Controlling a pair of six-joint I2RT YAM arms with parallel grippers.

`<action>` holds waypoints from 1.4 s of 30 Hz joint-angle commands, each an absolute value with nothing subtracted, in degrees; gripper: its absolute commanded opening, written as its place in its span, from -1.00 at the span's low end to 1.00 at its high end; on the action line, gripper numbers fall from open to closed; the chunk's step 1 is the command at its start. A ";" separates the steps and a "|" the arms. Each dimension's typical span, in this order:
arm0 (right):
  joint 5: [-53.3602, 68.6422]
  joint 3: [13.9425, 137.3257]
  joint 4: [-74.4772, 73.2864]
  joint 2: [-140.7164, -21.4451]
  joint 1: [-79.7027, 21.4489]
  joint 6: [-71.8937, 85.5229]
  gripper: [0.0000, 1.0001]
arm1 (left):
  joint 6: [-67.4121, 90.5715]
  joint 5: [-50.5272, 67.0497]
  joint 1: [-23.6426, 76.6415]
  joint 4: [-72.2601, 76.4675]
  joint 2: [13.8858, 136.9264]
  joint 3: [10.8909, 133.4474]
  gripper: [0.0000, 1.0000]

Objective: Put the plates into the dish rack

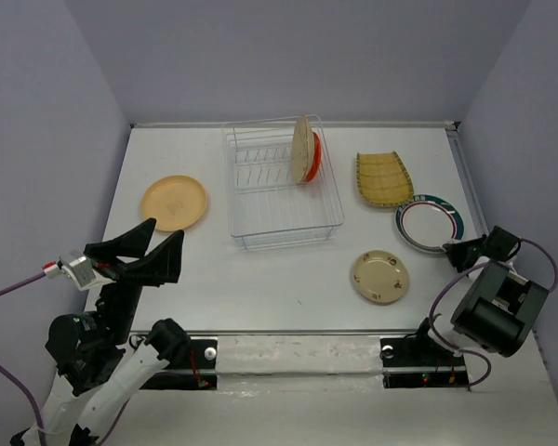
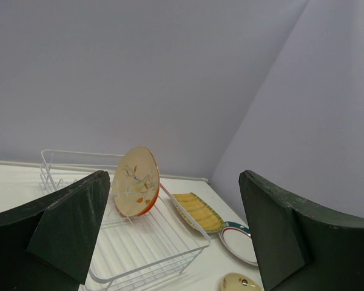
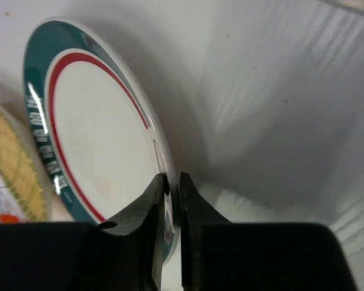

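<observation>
Counting up: two of six plates stand on edge in the rack [image 1: 279, 190], a cream plate [image 1: 302, 147] with a red plate [image 1: 314, 160] tucked right against it. Four more lie out on the table [image 1: 260, 279], so I'd call this about a third done.

The right gripper [image 3: 171, 179] is on the job. Its fingers are squeezed down to a slit, pinching the near rim of the ringed plate [image 3: 97, 139], which spreads away ahead and to the left of them. I can't tell whether that plate has left the table.

Just beyond it from this gripper lies the ribbed plate [image 1: 383, 177], and the second cream plate [image 1: 380, 276] sits near, off to the gripper's left.

Over on the other side, the left gripper [image 1: 167, 229] hangs wide open and empty. The tan plate [image 1: 174, 200] lies well below its fingertips, and the rack is farther off, straight ahead between its fingers.
</observation>
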State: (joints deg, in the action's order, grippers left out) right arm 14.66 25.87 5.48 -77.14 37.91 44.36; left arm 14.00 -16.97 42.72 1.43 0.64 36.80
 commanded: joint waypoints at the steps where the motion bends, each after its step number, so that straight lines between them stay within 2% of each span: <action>1: 13.63 26.37 5.99 -75.42 38.23 41.76 -0.86 | 13.01 -16.96 43.07 4.04 -0.62 37.62 0.98; 9: -1.74 32.77 -10.36 -52.34 38.23 33.41 -0.87 | 13.09 -16.53 42.98 4.04 -0.44 37.62 0.98; 14: -0.53 39.97 -14.50 -43.16 37.10 32.61 -0.86 | 13.01 -16.61 42.98 3.96 -0.44 37.62 0.98; 18: -0.96 48.67 -14.86 -41.57 26.31 32.34 -0.87 | 12.83 -16.96 42.72 3.87 1.49 37.71 0.98; 20: -4.64 53.76 -15.20 -43.24 15.68 31.65 -0.86 | 12.92 -17.05 42.28 3.87 2.02 37.71 0.98; 22: -11.84 63.60 -17.40 -48.67 7.25 29.02 -0.86 | 12.83 -17.05 42.01 3.78 2.46 37.71 0.98; 25: -28.25 77.13 -18.81 -57.89 -17.65 21.65 -0.86 | 12.83 -17.23 41.31 3.60 3.25 37.71 0.98; 26: -32.65 80.74 -18.98 -60.79 -17.75 19.27 -0.87 | 12.83 -17.23 41.31 3.69 3.25 37.71 0.98; 27: -40.79 88.60 -19.68 -67.87 -26.28 16.46 -0.86 | 12.92 -17.05 40.96 3.60 3.43 37.71 0.98; 28: -44.26 88.68 -20.21 -71.77 -29.67 14.09 -0.86 | 12.92 -17.14 40.70 3.60 3.43 37.71 0.98; 29: -46.91 97.21 -21.52 -75.98 -34.67 9.54 -0.86 | 12.92 -17.14 40.43 3.69 3.51 37.71 0.98; 30: -51.37 101.47 -21.97 -84.03 -36.37 7.23 -0.86 | 12.83 -17.14 40.34 3.69 3.69 37.71 0.98; 34: -62.55 122.57 -23.38 -99.28 -42.62 -6.72 -0.86 | 12.83 -18.02 40.34 3.16 4.04 37.88 0.98; 35: -64.75 130.79 -23.29 -106.54 -43.41 -8.94 -0.86 | 12.83 -18.45 40.34 2.90 4.04 37.88 0.98; 38: -70.12 141.65 -21.46 -119.03 -45.70 -18.87 -0.86 | 13.01 -18.89 40.34 2.81 4.13 37.97 0.98; 39: -72.05 145.77 -14.83 -121.61 -45.70 -22.99 -0.86 | 13.01 -19.07 40.34 2.64 4.04 38.06 0.98; 41: -77.24 143.37 4.19 -126.01 -47.63 -45.43 -0.87 | 13.27 -19.69 40.43 2.29 3.96 38.14 0.98; 42: -77.60 137.69 35.11 -127.34 -48.16 -58.14 -0.86 | 13.36 -19.86 40.52 2.29 3.78 38.14 0.98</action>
State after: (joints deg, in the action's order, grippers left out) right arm -64.14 140.09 -17.30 -123.63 -46.11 -19.03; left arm 13.89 -18.11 40.64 0.73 2.87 36.80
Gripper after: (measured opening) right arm 0.109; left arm 0.990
